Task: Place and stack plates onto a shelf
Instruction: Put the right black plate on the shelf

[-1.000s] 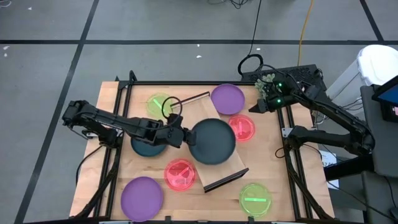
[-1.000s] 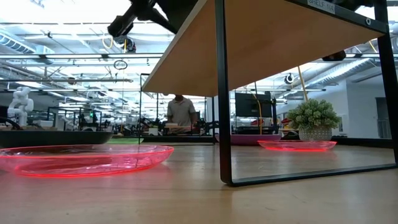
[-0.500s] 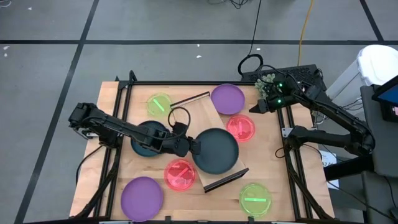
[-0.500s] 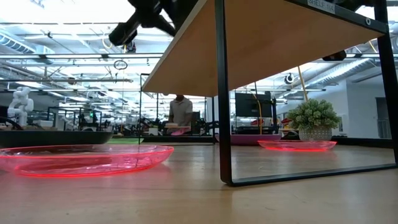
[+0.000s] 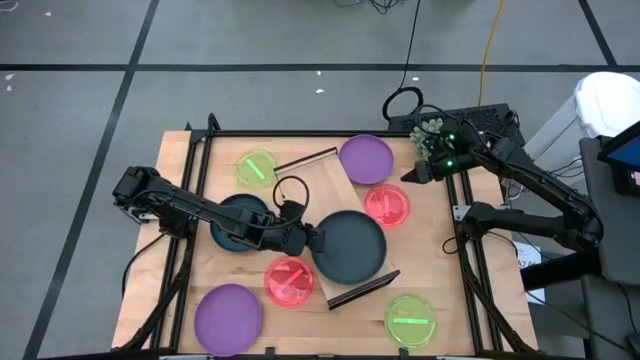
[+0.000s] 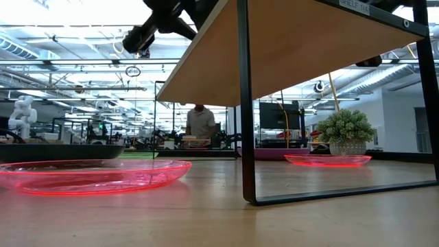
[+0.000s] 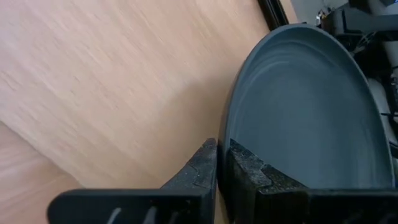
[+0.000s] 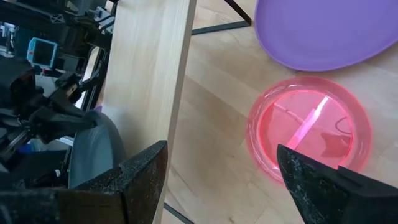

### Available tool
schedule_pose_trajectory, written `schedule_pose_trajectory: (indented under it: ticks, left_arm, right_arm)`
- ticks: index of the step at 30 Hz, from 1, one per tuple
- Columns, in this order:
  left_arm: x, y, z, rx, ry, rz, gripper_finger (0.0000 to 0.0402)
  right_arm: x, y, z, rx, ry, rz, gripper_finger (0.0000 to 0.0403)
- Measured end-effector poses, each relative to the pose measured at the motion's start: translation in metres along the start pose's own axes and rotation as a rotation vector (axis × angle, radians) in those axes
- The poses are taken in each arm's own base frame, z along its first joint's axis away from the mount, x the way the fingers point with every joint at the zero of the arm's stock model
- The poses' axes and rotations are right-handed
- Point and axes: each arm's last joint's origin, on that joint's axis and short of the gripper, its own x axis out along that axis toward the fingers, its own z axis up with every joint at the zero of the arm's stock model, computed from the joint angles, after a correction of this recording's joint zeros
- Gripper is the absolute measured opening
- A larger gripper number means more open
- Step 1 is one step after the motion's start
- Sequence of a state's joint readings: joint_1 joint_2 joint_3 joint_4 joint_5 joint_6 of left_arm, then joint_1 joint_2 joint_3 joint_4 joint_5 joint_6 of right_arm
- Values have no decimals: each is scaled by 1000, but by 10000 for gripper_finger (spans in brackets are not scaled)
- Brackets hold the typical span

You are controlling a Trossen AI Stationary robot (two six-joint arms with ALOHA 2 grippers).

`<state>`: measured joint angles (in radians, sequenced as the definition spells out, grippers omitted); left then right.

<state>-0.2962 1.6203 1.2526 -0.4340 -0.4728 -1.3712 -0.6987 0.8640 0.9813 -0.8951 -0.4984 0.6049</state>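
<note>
Dark teal-black round plate (image 5: 350, 246), large, smooth, with a raised rim: lies on the long light-wood shelf (image 5: 325, 185), toward the shelf's near end rail, well apart from its far rail. Left hand (image 5: 312, 240): clamped on this plate's rim at the side facing the second dark teal plate (image 5: 235, 222); the left wrist view shows one finger under the rim and one inside it, the plate (image 7: 305, 106) set just above or on the board. Right hand (image 8: 217, 180): fingers spread wide and empty, poised off the shelf's far corner, above a small translucent pink-red plate (image 5: 388, 205) and a large purple plate (image 5: 365, 158) on the counter (image 5: 440, 270). Also on the counter beside the shelf: a second pink-red plate (image 5: 290, 280), a second purple plate (image 5: 228, 315), two small neon-green translucent plates (image 5: 256, 167) (image 5: 411, 320). Handling, judged: stiff, light, probably hard plastic, slick; a one-sided rim pinch lets it tilt or slip, so take it squarely across the rim and lower flat. Thin rims may chip or skid if dropped.
</note>
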Motion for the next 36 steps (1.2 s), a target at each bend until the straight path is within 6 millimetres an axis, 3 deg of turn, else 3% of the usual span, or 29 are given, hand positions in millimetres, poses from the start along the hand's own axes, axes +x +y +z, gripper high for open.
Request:
schedule_pose_trajectory:
  ticks: [24,36]
  left_arm:
    - [-1,1,-3,10,10,8,38]
    - [-2,4,-4,9,10,43,121]
  right_arm:
    - [-3,1,-2,-14,-12,5,281]
    - [-3,1,-2,-33,-12,4,281]
